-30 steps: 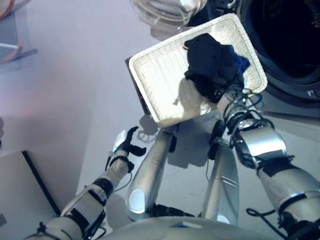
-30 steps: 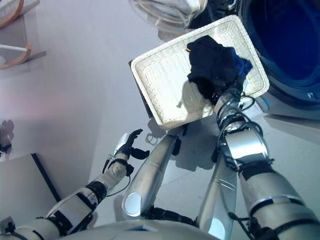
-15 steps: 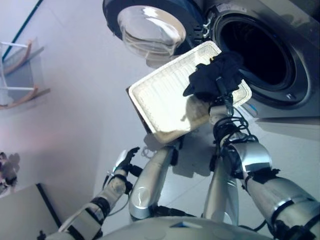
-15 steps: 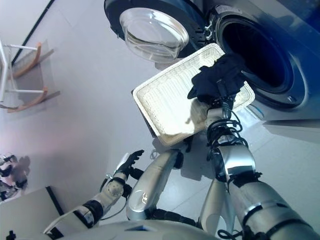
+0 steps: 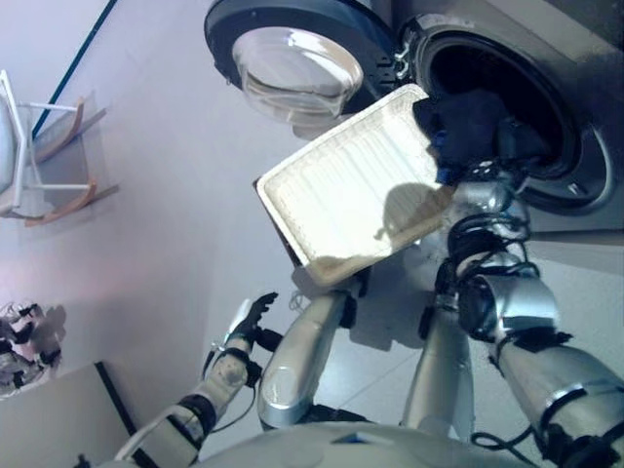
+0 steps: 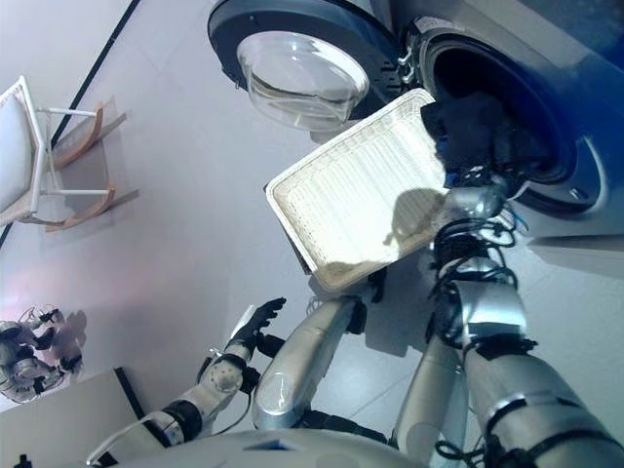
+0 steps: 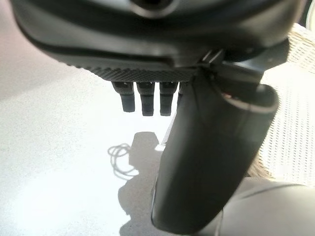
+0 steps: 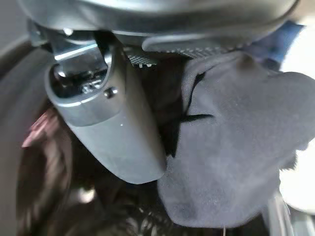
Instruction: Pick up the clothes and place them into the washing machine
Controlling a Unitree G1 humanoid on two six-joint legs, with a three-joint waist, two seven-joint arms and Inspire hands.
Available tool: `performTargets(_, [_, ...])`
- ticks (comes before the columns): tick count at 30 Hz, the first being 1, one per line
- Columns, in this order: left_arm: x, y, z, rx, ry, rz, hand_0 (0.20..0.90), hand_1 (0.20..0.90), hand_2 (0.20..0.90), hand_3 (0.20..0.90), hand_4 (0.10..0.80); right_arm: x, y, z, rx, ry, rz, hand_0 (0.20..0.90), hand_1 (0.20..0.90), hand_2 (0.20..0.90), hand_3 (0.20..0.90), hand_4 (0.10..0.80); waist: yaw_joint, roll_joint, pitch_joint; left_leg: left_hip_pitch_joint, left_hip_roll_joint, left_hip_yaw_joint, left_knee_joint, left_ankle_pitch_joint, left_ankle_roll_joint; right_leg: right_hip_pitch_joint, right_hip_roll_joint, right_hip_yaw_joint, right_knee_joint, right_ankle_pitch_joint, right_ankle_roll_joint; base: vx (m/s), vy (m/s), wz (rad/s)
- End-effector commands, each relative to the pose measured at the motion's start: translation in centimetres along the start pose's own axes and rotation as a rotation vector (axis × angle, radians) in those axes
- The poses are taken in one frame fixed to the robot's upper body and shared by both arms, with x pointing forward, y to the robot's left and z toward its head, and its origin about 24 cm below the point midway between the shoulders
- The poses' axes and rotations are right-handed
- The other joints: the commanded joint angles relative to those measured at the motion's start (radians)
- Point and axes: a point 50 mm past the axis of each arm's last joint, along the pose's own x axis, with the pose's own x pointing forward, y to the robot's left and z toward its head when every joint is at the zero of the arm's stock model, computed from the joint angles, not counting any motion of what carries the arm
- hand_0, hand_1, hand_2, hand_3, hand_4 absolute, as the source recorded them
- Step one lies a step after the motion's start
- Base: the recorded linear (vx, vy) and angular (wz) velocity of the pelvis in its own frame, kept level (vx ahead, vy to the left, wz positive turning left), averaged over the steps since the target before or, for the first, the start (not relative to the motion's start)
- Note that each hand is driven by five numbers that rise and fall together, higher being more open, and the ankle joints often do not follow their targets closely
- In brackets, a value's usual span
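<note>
The robot's right hand (image 8: 113, 123) grips a bundle of dark navy cloth (image 5: 466, 119), fingers and thumb curled round it, at the round mouth of the grey front-loading washing machine (image 5: 585, 68); its glass-windowed door (image 5: 292, 63) hangs open alongside. A white woven rectangular basket (image 5: 341, 195) sits tilted just below the opening; the left hand (image 6: 252, 327) hangs low over the pale floor (image 5: 166, 195), fingers relaxed and empty, a white rocking chair (image 6: 34, 156) well apart.

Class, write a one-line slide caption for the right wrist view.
Right hand grips dark clothes at the washing machine drum's opening.
</note>
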Motion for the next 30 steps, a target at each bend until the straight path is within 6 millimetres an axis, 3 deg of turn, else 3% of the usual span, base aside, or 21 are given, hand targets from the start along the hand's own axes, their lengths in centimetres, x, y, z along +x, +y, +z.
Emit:
performTargets(1, [-0.5,1.4,-1.2,0.034,0.008,0.083,0.900,0.900,0.900,0.900,0.800,-0.5,7.0,13.0,-0.002,-0.535,0.235,0.300,0.300,0.300,0.300,0.400,-0.013,0.048,-0.021,-0.081,-0.060,-0.015,-0.024,0.025,-0.025,0.012,0.027,-0.054,0.096,-0.117,-0.065,-0.046,-0.020,0.10])
performTargets(4, [0.0,2.0,0.0,0.035,-0.036,0.098,0.900,0.900,0.900,0.900,0.800,1.0,6.6,16.6,0.165,-0.498,0.180,0.300,0.300,0.300,0.300,0.400,0.014,0.055,-0.037,-0.120,-0.065,-0.020,-0.007,0.021,-0.033,-0.038,0.021,-0.053,0.128,-0.129,-0.069,-0.021,-0.014,0.18])
performTargets(5, [0.1,2.0,0.1,0.036,-0.038,0.098,0.900,0.900,0.900,0.900,0.800,1.1,6.6,16.8,0.171,-0.497,0.184,0.300,0.300,0.300,0.300,0.400,0.017,0.054,-0.040,-0.127,-0.065,-0.019,-0.005,0.020,-0.034,-0.045,0.021,-0.052,0.132,-0.130,-0.069,-0.019,-0.003,0.22])
performTargets(6, [0.3,2.3,0.5,0.023,-0.052,0.104,0.900,0.900,0.900,0.900,0.800,1.7,5.9,18.2,0.315,-0.456,0.155,0.300,0.300,0.300,0.300,0.400,0.028,0.060,-0.048,-0.150,-0.069,-0.020,0.006,0.018,-0.039,-0.072,0.018,-0.047,0.152,-0.135,-0.072,0.086,-0.019,0.26])
performTargets(8, [0.4,2.4,0.8,0.020,-0.060,0.106,0.900,0.900,0.900,0.900,0.800,2.3,5.4,18.9,0.346,-0.445,0.150,0.300,0.300,0.300,0.300,0.400,0.037,0.053,-0.066,-0.165,-0.076,-0.027,0.015,-0.004,-0.046,-0.086,0.015,-0.032,0.165,-0.162,-0.070,0.080,-0.019,0.35])
performTargets(9, [0.6,2.6,1.2,0.014,-0.071,0.119,0.900,0.900,0.900,0.900,0.800,2.4,5.1,19.4,0.487,-0.409,0.137,0.300,0.300,0.300,0.300,0.400,0.042,0.064,-0.068,-0.189,-0.079,-0.023,0.037,-0.011,-0.050,-0.109,0.012,-0.025,0.197,-0.175,-0.075,-0.032,0.006,0.33])
performTargets(13, [0.8,3.2,1.7,0.001,-0.092,0.141,0.900,0.900,0.900,0.900,0.800,2.8,5.0,19.6,0.540,-0.378,0.163,0.300,0.300,0.300,0.300,0.400,0.063,0.071,-0.086,-0.265,-0.084,-0.005,0.088,-0.023,-0.058,-0.195,0.000,-0.013,0.272,-0.199,-0.084,-0.028,0.016,0.15])
performTargets(17, [0.8,2.9,2.4,-0.013,-0.127,0.141,0.900,0.900,0.900,0.900,0.800,2.0,6.2,20.5,0.604,-0.395,0.222,0.300,0.300,0.300,0.300,0.400,0.082,0.085,-0.108,-0.307,-0.084,0.010,0.107,-0.031,-0.060,-0.245,-0.010,0.008,0.302,-0.209,-0.082,0.024,0.042,0.03])
performTargets(21, [0.6,2.9,2.8,-0.026,-0.161,0.138,0.900,0.900,0.900,0.900,0.800,0.6,7.0,24.1,0.687,-0.513,0.313,0.300,0.300,0.300,0.300,0.400,0.094,0.099,-0.128,-0.317,-0.098,0.018,0.102,-0.029,-0.065,-0.260,-0.029,0.019,0.324,-0.230,-0.082,0.042,0.045,0.10])
performTargets(27, [0.4,3.5,2.5,-0.055,-0.163,0.160,0.900,0.900,0.900,0.900,0.800,-3.3,9.9,29.6,0.765,-0.671,0.566,0.300,0.300,0.300,0.300,0.400,0.113,0.099,-0.165,-0.329,-0.114,0.027,0.094,-0.030,-0.067,-0.286,-0.048,0.028,0.347,-0.248,-0.080,0.037,0.035,0.11])
performTargets(30, [0.5,3.8,2.8,-0.061,-0.179,0.163,0.900,0.900,0.900,0.900,0.800,-4.6,11.1,29.9,0.791,-0.683,0.678,0.300,0.300,0.300,0.300,0.400,0.114,0.097,-0.170,-0.333,-0.119,0.031,0.098,-0.030,-0.066,-0.293,-0.052,0.032,0.360,-0.252,-0.080,0.038,0.004,0.08])
